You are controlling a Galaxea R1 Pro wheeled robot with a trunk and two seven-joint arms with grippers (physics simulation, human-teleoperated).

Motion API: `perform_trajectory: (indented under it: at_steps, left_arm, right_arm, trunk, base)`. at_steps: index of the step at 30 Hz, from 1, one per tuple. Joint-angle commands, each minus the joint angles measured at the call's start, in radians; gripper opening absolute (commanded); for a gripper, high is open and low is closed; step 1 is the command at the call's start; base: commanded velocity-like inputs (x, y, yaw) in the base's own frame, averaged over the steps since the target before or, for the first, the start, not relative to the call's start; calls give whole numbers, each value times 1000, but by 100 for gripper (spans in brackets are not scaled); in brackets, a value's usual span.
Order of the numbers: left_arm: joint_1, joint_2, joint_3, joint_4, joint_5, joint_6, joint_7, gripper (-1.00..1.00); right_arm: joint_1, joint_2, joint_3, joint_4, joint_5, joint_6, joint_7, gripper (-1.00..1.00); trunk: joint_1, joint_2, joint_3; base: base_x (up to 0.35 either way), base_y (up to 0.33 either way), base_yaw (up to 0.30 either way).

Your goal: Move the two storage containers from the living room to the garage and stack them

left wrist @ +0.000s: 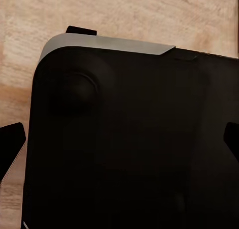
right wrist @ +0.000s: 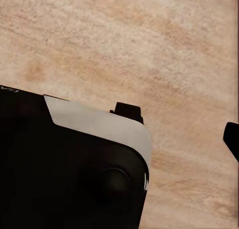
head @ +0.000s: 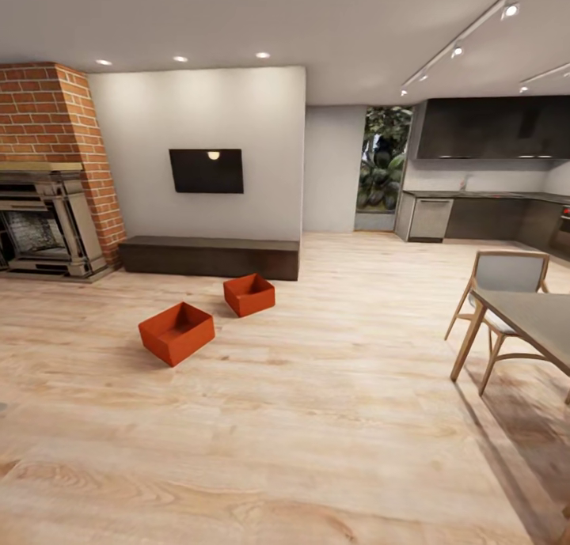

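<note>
Tucked low over the robot's dark base [left wrist: 124, 114] and plank floor [head: 317, 450], presumably for driving. Left pincer [left wrist: 119, 144]: tips spread wide, empty. Right pincer [right wrist: 121, 141]: one fingertip [right wrist: 232, 139] visible, the other perhaps lost against the base, so cannot tell. Well ahead of both pincers, out of reach: near storage container [head: 176, 333] and far storage container [head: 249, 294], apart, open side up, before the low cabinet [head: 210, 257].

You see two open-topped orange-red storage containers on the living room's light wood plank floor [head: 317, 418]. The nearer container [head: 176, 333] sits apart from the farther container [head: 249, 294], which lies near the long dark cabinet [head: 210, 256].
</note>
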Motion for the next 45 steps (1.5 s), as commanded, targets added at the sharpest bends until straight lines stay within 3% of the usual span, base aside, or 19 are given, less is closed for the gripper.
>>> perform_trajectory:
  at_steps: [1,21,45]
  left_arm:
    - [0,0,3,0,8,-1,-5,100]
    - [0,0,3,0,10,0,-5,100]
    - [0,0,3,-1,10,7,-5,100]
  right_arm:
    - [-1,1,8,3,-10,-5,3,100]
    - [-1,7,4,3,-22,-10,-1,100]
    - [-1,8,1,3,-23,-5,-12,100]
  trunk:
    - [1,0,-1]
    - [1,0,-1]
    - [1,0,-1]
  base:
    - [323,0,0]
    - [323,0,17]
    - [323,-25,282]
